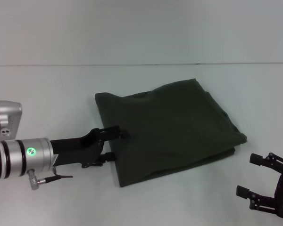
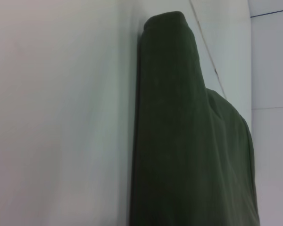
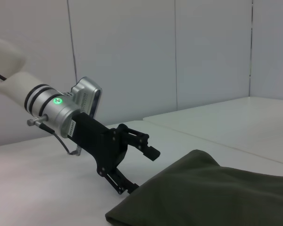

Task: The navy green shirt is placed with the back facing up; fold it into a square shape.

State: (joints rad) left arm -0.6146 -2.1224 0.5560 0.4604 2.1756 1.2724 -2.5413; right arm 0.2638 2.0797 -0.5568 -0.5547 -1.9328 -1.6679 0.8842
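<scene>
The navy green shirt (image 1: 174,127) lies on the white table (image 1: 47,84) folded into a rough square, plain side up, with layered edges along its near right side. My left gripper (image 1: 119,146) is open at the shirt's left edge, one finger above the cloth and one down by the edge. The right wrist view shows that left gripper (image 3: 142,170) with its fingers spread, at the corner of the shirt (image 3: 217,193). The left wrist view shows only the folded shirt (image 2: 193,155) seen along its edge. My right gripper (image 1: 246,175) hangs open near the table's front right, apart from the shirt.
Bare white tabletop surrounds the shirt on all sides. A seam (image 1: 141,64) crosses the table behind the shirt. Pale wall panels (image 3: 212,52) stand beyond the table.
</scene>
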